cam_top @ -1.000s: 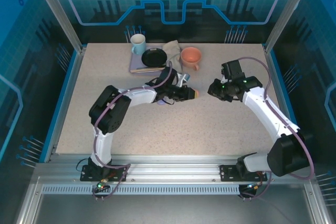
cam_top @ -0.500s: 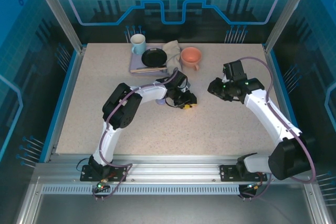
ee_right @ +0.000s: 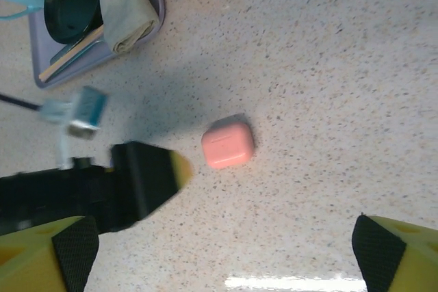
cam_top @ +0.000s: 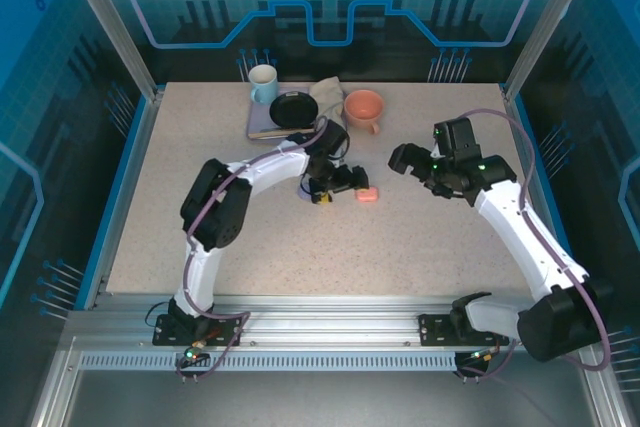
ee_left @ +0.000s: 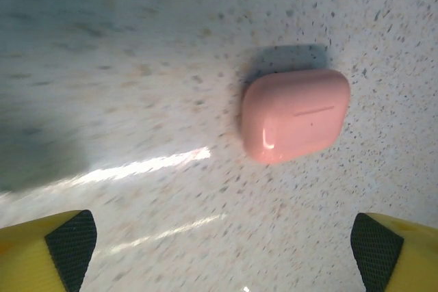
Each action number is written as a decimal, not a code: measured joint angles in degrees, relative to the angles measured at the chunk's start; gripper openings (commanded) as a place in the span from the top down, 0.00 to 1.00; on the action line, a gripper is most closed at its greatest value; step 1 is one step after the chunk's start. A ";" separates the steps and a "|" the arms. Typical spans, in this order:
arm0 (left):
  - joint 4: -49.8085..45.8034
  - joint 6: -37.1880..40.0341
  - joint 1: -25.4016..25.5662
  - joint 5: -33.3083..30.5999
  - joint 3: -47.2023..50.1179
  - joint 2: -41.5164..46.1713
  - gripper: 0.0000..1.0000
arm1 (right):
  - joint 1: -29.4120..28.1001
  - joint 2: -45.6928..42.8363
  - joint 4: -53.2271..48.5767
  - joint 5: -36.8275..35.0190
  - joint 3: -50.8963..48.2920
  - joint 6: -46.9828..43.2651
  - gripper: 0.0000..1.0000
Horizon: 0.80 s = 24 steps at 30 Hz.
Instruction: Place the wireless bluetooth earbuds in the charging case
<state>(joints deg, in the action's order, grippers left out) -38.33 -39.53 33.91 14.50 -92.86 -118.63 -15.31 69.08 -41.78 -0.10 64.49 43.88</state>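
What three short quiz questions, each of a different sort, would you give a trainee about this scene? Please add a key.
1. True or false: the left gripper is clamped on the pink charging case.
2. The lid of the pink charging case is: A) open, B) shut, C) taken off.
3. Fill in: the pink charging case lies on the table between the left gripper and the ___ gripper.

Key:
1. False. The left gripper is open and the pink charging case lies free on the table.
2. B.
3. Right. The right gripper, also open, faces it from the other side.
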 measured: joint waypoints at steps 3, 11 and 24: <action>-3.48 3.02 -0.79 -5.25 0.42 8.61 0.01 | 0.00 -1.75 -1.07 -3.48 0.00 -1.33 0.00; 9.05 21.59 -0.87 -25.90 18.91 46.05 0.01 | 0.39 -4.00 6.71 -20.33 -5.73 -7.54 0.00; 48.81 39.52 -20.55 -39.34 74.34 66.69 0.01 | 2.03 -1.16 44.35 -35.65 -35.30 -28.26 0.00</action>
<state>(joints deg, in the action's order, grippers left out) 10.48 -0.01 13.37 -24.84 -18.52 -51.94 -13.28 67.92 2.57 -35.75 29.19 15.62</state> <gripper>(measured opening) 0.988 0.999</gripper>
